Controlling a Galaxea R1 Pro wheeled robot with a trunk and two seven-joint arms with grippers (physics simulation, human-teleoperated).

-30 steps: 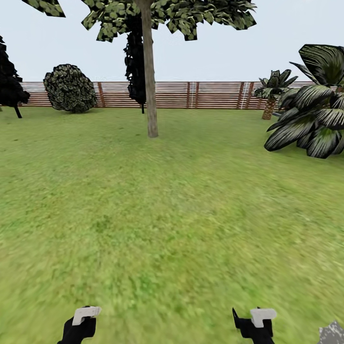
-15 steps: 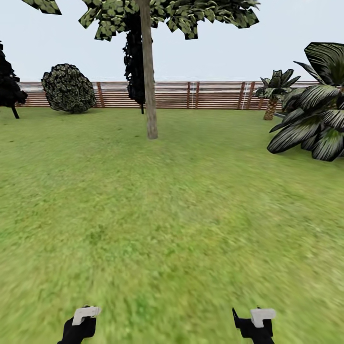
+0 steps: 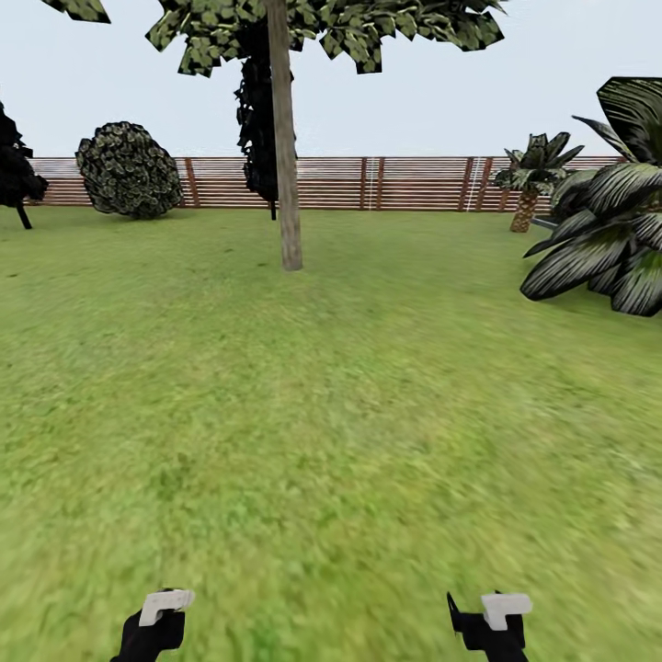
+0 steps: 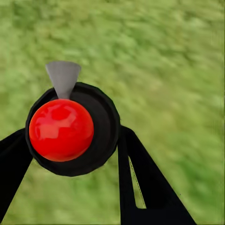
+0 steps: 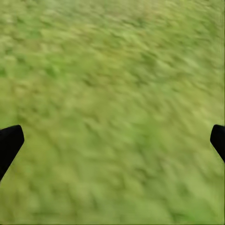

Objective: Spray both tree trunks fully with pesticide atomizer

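I'm out on the green grass lawn (image 3: 331,414), head camera facing a brown horizontal-slat wooden fence (image 3: 414,182) along the far edge. The tall tree with a thick straight mottled grey-brown trunk (image 3: 284,138) stands well ahead, slightly left of centre, its ragged dark green crown (image 3: 368,28) cut off by the top of the frame. A narrow black-leaved tree (image 3: 257,110) sits just behind it by the fence. Round leafy bush (image 3: 129,171) far left near the fence, another dark-leaved tree (image 3: 17,175) at the left edge. Right side: large striped broad-leaf plant (image 3: 607,239) and a small palm with a brown stem (image 3: 531,175) by the fence. Both arms are low at the bottom of the head view. In the left wrist camera, my left gripper (image 4: 70,154) is clamped on the small dark cylindrical pesticide bottle with the round red top (image 4: 61,129). I'm looking straight down on the cap; the grey nozzle (image 4: 63,77) points away from the wrist, and black fingers (image 4: 140,183) press against the bottle body on both sides. Grass blurred beneath it. My right gripper (image 5: 112,140) is spread wide: just the two black fingertips (image 5: 9,143) at opposite edges of the right wrist view, blurred grass between them. In the head view the left gripper (image 3: 156,625) and right gripper (image 3: 492,625) show as black bodies with white blocks on top.
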